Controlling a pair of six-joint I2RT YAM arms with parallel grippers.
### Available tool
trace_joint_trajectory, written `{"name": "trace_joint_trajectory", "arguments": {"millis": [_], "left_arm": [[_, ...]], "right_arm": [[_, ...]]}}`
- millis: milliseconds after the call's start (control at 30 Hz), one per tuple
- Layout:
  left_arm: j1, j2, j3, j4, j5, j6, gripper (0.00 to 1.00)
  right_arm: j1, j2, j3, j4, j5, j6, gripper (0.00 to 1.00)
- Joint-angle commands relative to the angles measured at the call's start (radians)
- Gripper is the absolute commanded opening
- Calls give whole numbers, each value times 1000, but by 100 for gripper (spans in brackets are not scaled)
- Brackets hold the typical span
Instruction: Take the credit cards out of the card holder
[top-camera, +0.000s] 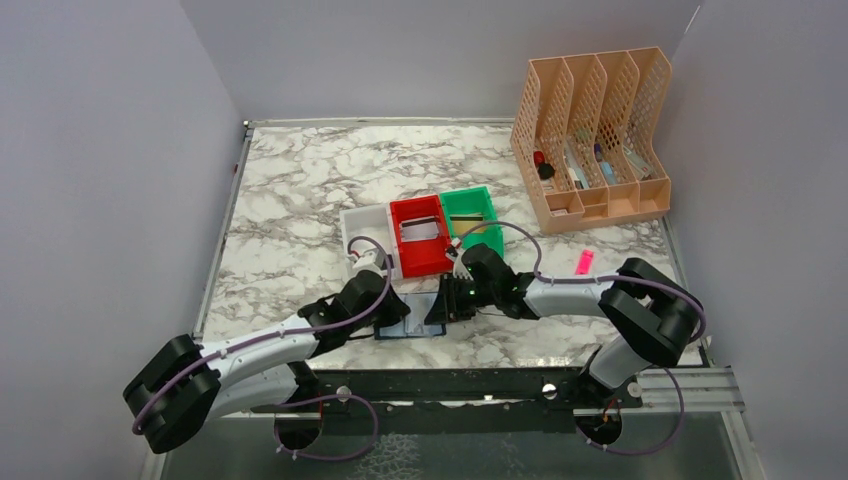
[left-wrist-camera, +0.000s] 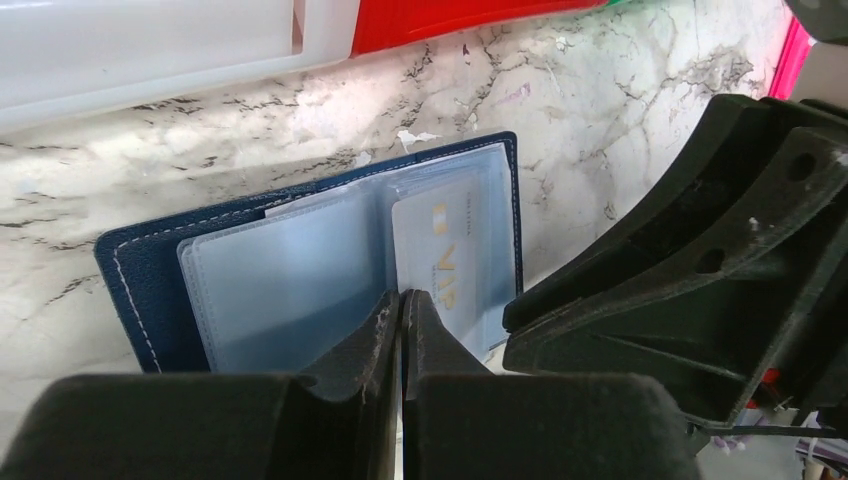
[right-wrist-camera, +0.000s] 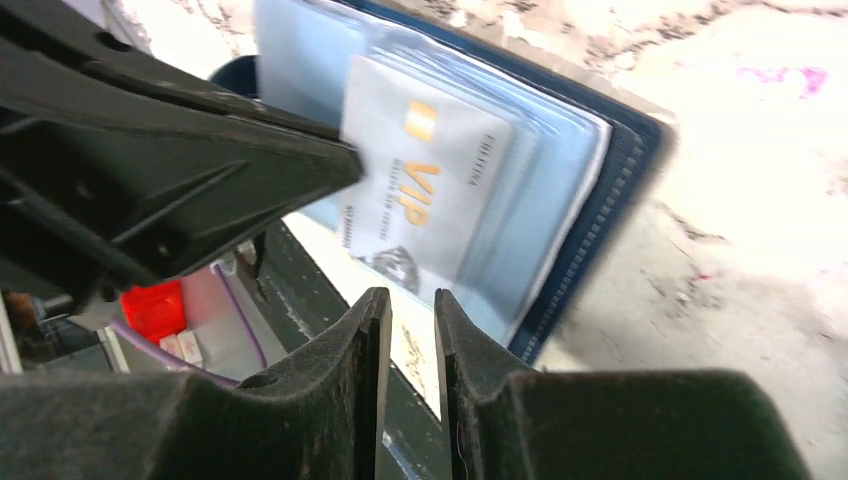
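Observation:
The navy card holder (left-wrist-camera: 150, 270) lies open on the marble table near the front edge (top-camera: 410, 325), its clear pale-blue sleeves (left-wrist-camera: 290, 280) fanned up. A silvery-grey credit card (right-wrist-camera: 425, 190) printed "VIP" sits in the front sleeve (left-wrist-camera: 440, 255). My left gripper (left-wrist-camera: 402, 298) is shut, its tips at the near edge of the sleeves; whether a sleeve is pinched does not show. My right gripper (right-wrist-camera: 412, 295) hovers just short of the card's lower edge, with a narrow empty gap between its fingers. In the top view both grippers (top-camera: 395, 308) (top-camera: 447, 300) meet over the holder.
White (top-camera: 358, 228), red (top-camera: 404, 258) and green (top-camera: 490, 238) bins stand in a row just behind the holder; a flat grey piece lies in the red one. A pink stick (top-camera: 583, 262) lies to the right. A tan file rack (top-camera: 595, 130) stands at the back right.

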Motion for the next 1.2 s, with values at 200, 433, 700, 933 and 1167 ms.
{"name": "trace_joint_trajectory", "arguments": {"millis": [200,433,700,933,1167], "left_arm": [[4,-3,30,-46,-31,16,7],[6,63,41,-7,5,21,20],[5,135,78,-33,32,37,34],[6,139,75,-24,49,43,31],[6,123,80,-30,51,52,20]], "right_arm": [[7,-32,11,-65,54,-34,30],[6,-4,23,-49,26,-40,32],[6,40,41,-88,78,-55,33],[7,63,52,-83,72,-61,29],[7,69,63,-61,32,-55,16]]}}
